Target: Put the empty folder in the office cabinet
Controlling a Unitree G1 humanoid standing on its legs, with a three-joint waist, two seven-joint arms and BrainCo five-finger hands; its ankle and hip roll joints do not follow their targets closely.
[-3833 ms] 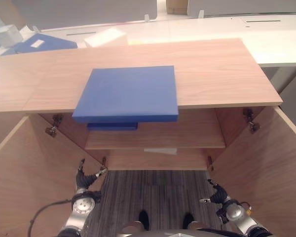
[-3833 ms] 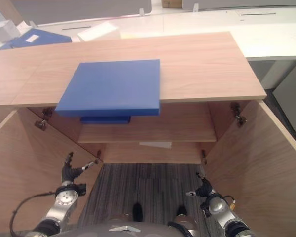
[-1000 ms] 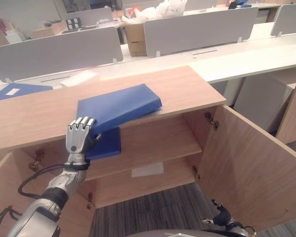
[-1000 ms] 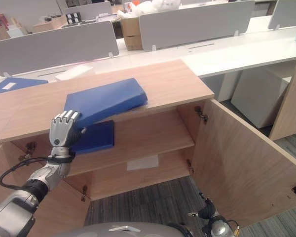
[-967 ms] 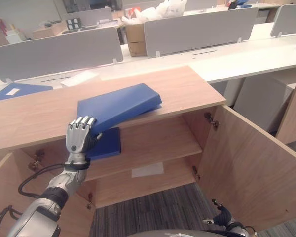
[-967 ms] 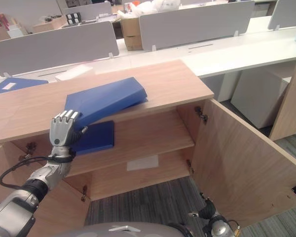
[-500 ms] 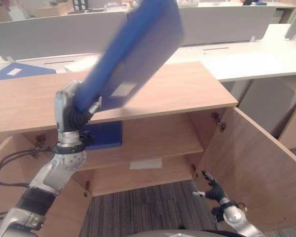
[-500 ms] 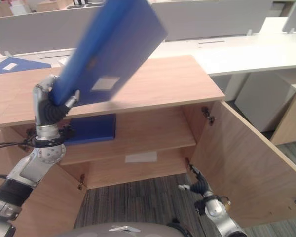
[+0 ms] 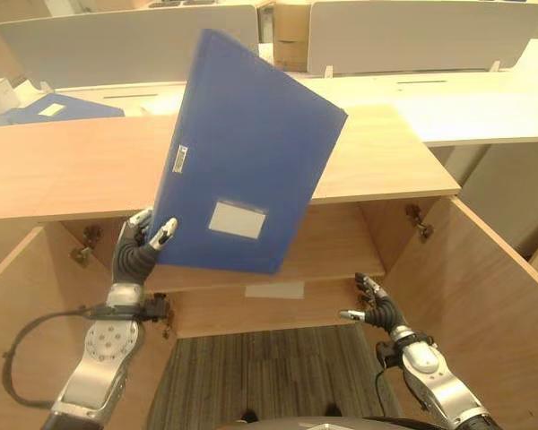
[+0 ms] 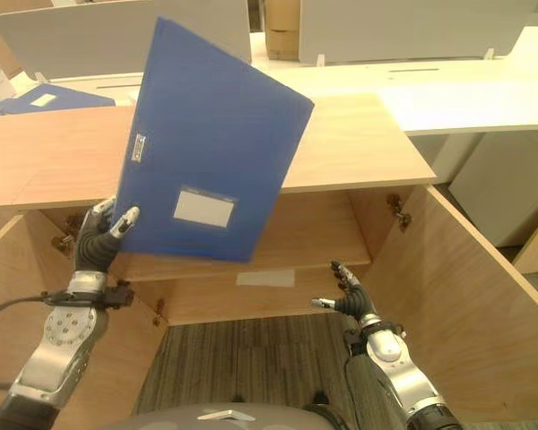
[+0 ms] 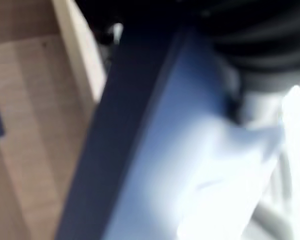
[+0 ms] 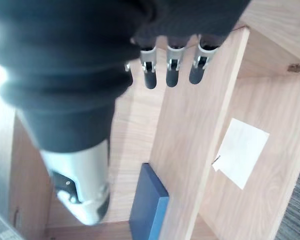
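1. Blue folder (image 9: 247, 166) lifted clear of the cabinet top (image 9: 63, 166), tilted nearly upright with its labelled face toward the camera, in front of the open cabinet (image 9: 484, 296).
2. Left hand (image 9: 136, 246) pinching the folder's lower left corner, thumb on the front face and fingers curled behind it.
3. Right hand (image 9: 377, 309) low on the right, near the inside of the open right door (image 9: 507, 305), fingers loosely spread and holding nothing.
4. Second blue folder (image 12: 147, 210) lying flat on the upper shelf (image 9: 341, 246) inside the cabinet, seen in the right wrist view.
5. White paper lying (image 9: 273, 290) on the cabinet's bottom panel, below that shelf.
6. Another blue folder (image 9: 49, 107) on the white desk (image 9: 466, 98) at far left, behind the cabinet.
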